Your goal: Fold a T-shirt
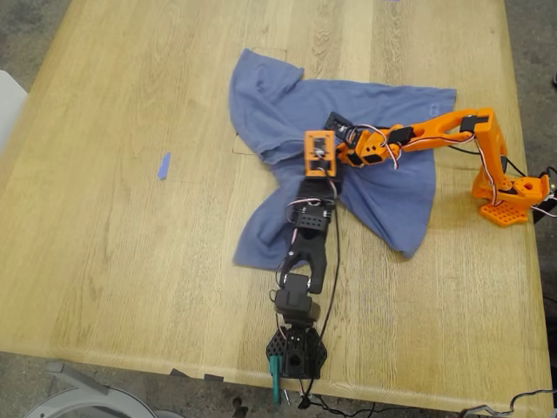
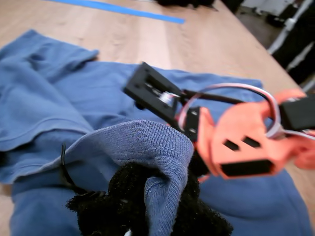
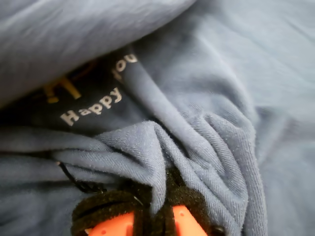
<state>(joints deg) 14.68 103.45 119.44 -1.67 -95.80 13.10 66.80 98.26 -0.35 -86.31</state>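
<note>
My first claw point(image 2: 152, 206) is clamped on a fold of the T-shirt point(image 1: 348, 165): black padded fingers point(image 2: 118, 196) pinch a bunched ridge of blue knit, and the orange arm shows just beyond it. My second claw point(image 3: 157, 216) is likewise closed on the cloth, a gathered pleat squeezed between its black-padded orange fingers point(image 3: 110, 221); just past the pleat, pale lettering point(image 3: 91, 109) reading "Happy" shows in a shadowed crease of the shirt.

In the exterior view the two claws meet near the shirt's middle, the black arm point(image 1: 309, 235) reaching in from the near edge of the surface point(image 1: 130, 279), the orange arm point(image 1: 426, 131) from its base point(image 1: 509, 196) by the edge on the exterior view's right. The shirt lies rumpled and partly spread over the middle of the wooden surface, both arms lying across it.

A small blue scrap point(image 1: 163, 165) lies well apart from the shirt, toward the exterior view's left, on bare wood.
</note>
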